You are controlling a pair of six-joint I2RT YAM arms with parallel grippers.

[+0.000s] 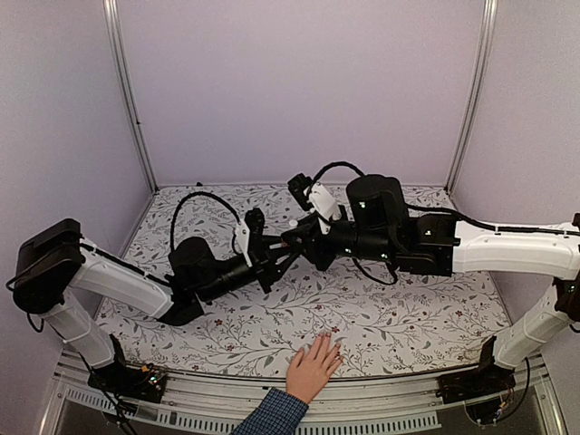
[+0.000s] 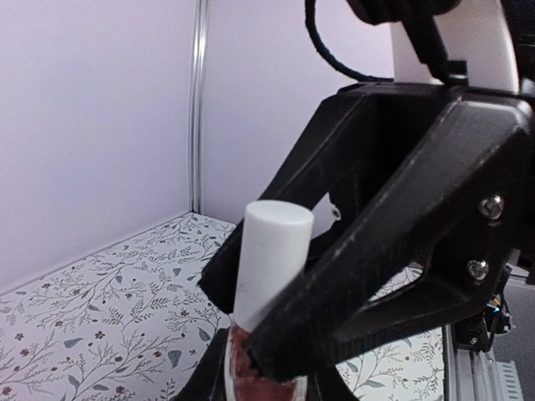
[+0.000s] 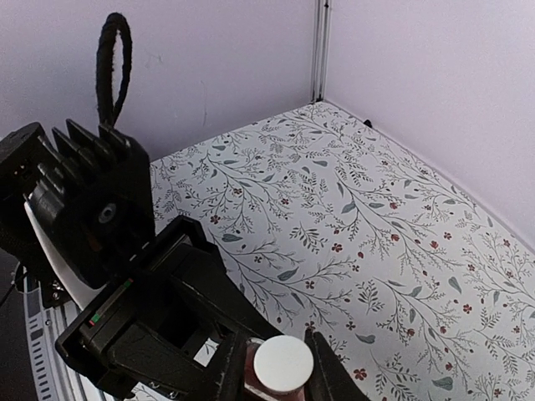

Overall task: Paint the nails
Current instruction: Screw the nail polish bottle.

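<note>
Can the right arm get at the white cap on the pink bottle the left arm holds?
Probably yes: the jaws of the right gripper flank the white cylindrical cap, with nothing between, and the left gripper holds the small pink bottle beneath.

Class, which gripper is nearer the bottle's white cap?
Right. The right gripper flanks the white cap; the left gripper clamps the bottle below it.

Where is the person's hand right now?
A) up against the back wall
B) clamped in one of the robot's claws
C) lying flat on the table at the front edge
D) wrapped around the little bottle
C: the hand lies flat on the flowered table at its near edge, well apart from the white-capped bottle that is held farther back.
</note>
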